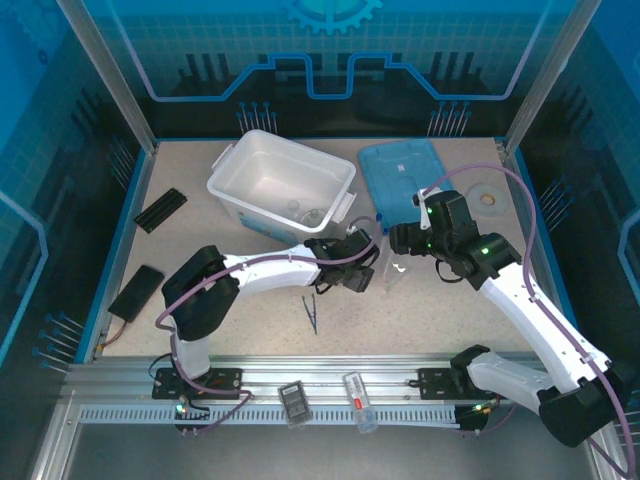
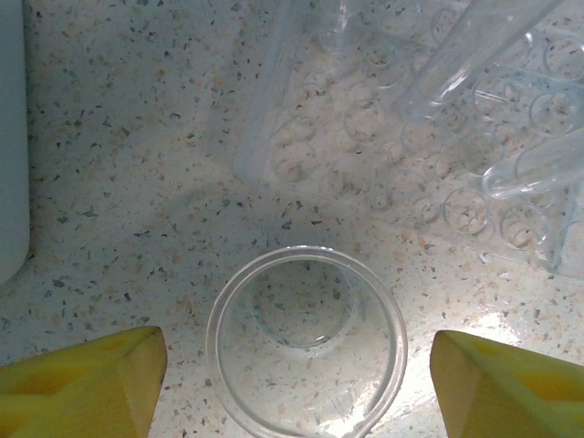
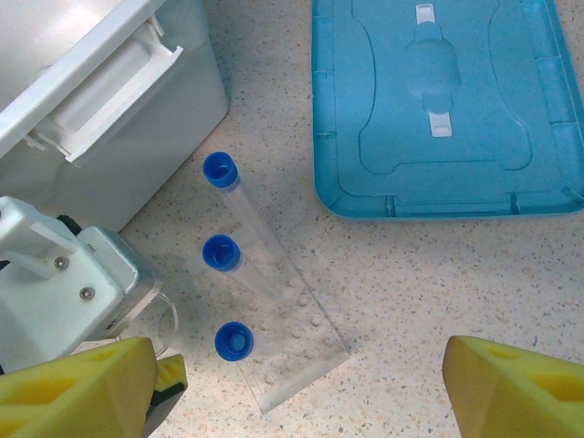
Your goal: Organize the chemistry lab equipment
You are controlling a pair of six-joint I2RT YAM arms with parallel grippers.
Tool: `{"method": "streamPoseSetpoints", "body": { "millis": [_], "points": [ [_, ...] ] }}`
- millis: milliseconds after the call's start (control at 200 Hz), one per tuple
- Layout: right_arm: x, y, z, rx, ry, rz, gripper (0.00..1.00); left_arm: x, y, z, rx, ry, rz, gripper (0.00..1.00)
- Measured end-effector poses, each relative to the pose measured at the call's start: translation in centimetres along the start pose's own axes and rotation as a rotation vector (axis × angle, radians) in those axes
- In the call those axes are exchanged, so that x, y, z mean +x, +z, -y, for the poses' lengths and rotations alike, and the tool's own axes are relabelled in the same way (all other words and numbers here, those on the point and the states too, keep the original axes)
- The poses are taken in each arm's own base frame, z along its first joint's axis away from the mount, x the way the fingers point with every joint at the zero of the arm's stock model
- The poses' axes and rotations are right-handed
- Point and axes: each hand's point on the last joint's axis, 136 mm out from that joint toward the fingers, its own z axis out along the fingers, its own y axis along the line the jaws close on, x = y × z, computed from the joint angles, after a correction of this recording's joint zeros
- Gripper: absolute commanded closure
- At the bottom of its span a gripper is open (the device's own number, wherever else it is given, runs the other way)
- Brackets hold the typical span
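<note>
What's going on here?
Lab-gear tidy-up under way. The left hand, open, straddles the glass dish on the table beside the rack. The right hand, open, hovers over the rack with its three blue-capped tubes. The bin is open, lid flat beside it; tweezers lie loose on the table.

Bright even light, faint shadows; glare beside the glass dish (image 2: 306,347).
</note>
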Motion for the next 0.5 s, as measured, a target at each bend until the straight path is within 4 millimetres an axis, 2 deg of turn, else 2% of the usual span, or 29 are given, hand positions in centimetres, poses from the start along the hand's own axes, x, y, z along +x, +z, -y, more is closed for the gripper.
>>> {"method": "streamPoseSetpoints", "body": {
  "millis": [275, 500],
  "points": [
    [0.09, 0.18, 0.00, 0.002, -0.001, -0.007, 0.18, 0.31, 0.44, -0.03, -0.005, 0.005, -0.011, 0.39],
    [0.11, 0.22, -0.01, 0.002, -0.001, -0.008, 0.18, -0.18, 0.43, 0.18, -0.002, 0.005, -0.003, 0.48]
  ]
}}
